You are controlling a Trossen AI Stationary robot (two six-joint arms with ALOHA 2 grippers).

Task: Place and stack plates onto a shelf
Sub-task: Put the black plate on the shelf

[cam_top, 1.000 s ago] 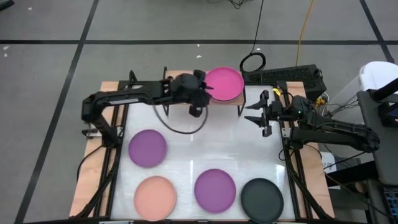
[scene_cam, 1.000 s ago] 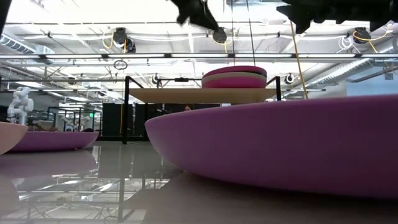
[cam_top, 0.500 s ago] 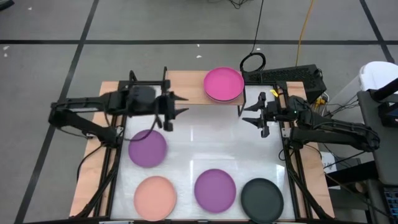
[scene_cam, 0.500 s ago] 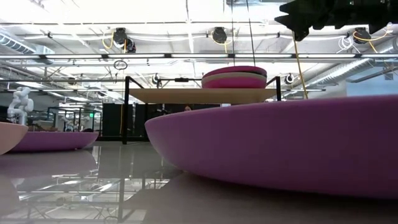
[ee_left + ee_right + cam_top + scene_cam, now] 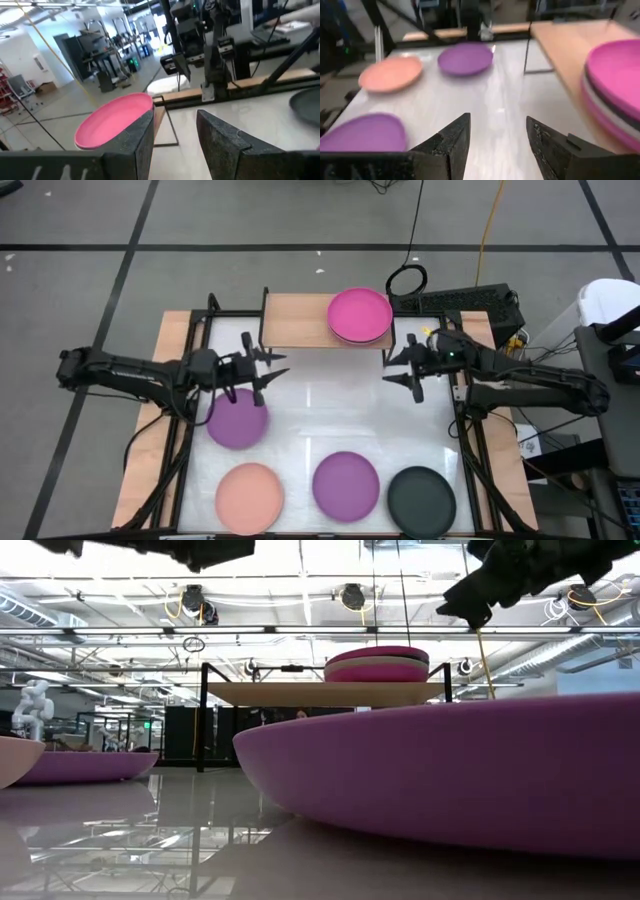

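The left end effector (image 5: 262, 367), fingers spread and holding nothing, is hovering well above the twelve o'clock edge of the round matte purple plate (image 5: 237, 421) lying at the nine o'clock side of the white-topped table (image 5: 330, 420). The right end effector (image 5: 408, 366), also released and empty, is hanging near the table's three o'clock edge, just below the shelf's right corner.

The step in hand looks like picking up the black plate with the right end effector. To do it well, the right end effector should be coming down over the rim nearest it, sliding one finger under the shallow lip and the other over it, then clenching firmly before lifting, since a flat matte plate offers little to grip and could tip or slide out.

The small light-wood shelf on thin black legs (image 5: 295, 320) is sitting at twelve o'clock. It is carrying one stack at its right half, topped by a magenta pink plate (image 5: 360, 314); the low view is showing a cream layer and another pink one beneath. Its left half is bare. A peach plate (image 5: 249, 494), a second purple plate (image 5: 346, 481) and a black plate (image 5: 421, 495) are lying along the six o'clock edge
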